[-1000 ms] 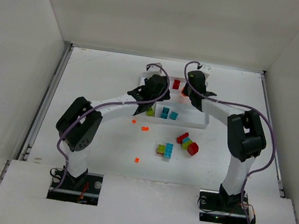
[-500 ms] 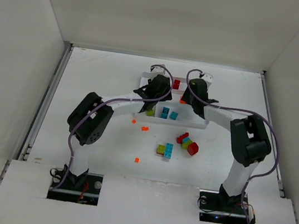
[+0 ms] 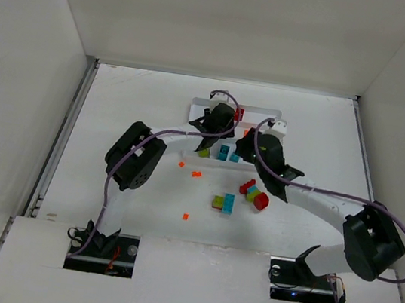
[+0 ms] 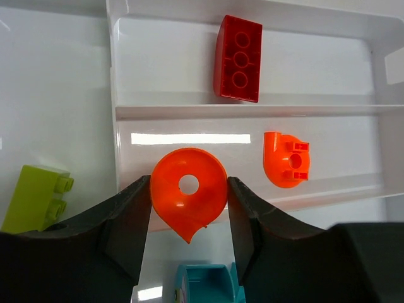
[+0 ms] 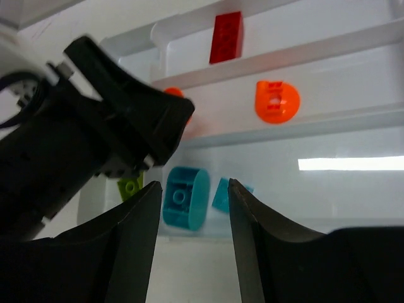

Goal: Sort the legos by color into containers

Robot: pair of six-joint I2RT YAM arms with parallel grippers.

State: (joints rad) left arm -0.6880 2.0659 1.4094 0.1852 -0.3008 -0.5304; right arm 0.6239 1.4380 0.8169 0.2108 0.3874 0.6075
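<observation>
Left hand (image 4: 189,192) grips orange piece (image 4: 203,197); teal brick (image 4: 208,285) cut off below.

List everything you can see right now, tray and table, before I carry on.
White tray: one, far middle of the table.
Red brick: one, tray's far long section.
Orange curved piece: one, middle long section.
Orange round piece: one, gripped above that section.
Teal pieces: two, near long section.
Lime brick: one, tall section at the tray's left end.
Loose bricks: about five, red, lime and teal, clustered on the table before the tray.
Small orange bits: three, scattered on the table.
Left tool: shut on the orange round piece.
Right tool: open, empty, by the tray.
</observation>
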